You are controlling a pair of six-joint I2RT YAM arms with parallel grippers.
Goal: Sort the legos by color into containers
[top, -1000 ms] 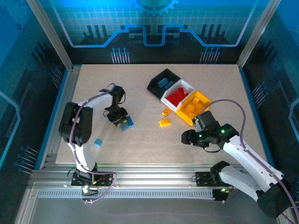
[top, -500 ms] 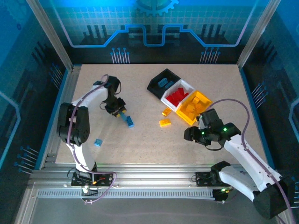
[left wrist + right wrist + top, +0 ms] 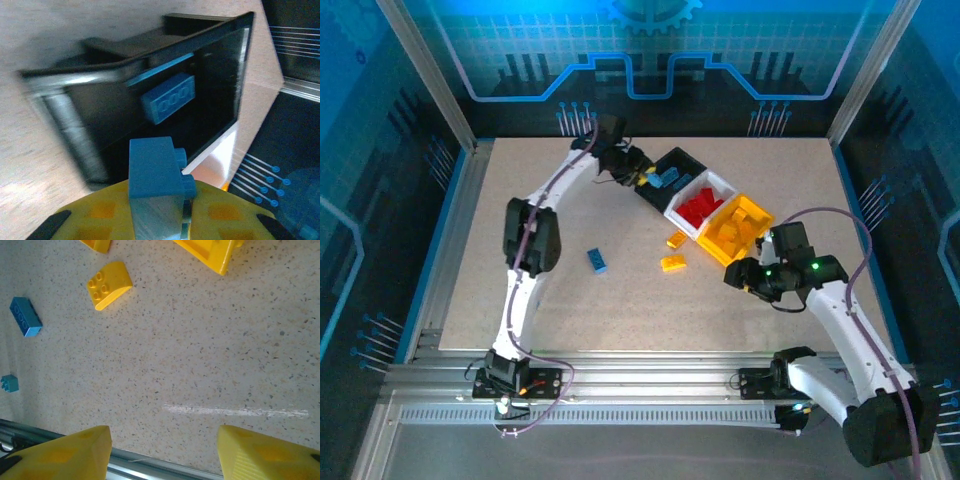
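Left jaws clenched on a blue lego (image 3: 156, 172) over the black bin (image 3: 688, 160), upper centre of the top view. Right jaws released, empty, lower right. A yellow lego (image 3: 672, 263) and a loose blue lego (image 3: 597, 261) lie mid-tabletop (image 3: 790, 180).

I see black bin (image 3: 682, 155) holding blue brick (image 3: 167, 97), white bin (image 3: 718, 180) reds (image 3: 698, 208), yellow bin (image 3: 713, 244) yellows (image 3: 745, 215). Second blue brick (image 3: 597, 261), two yellow bricks (image 3: 672, 263) loose nearby.
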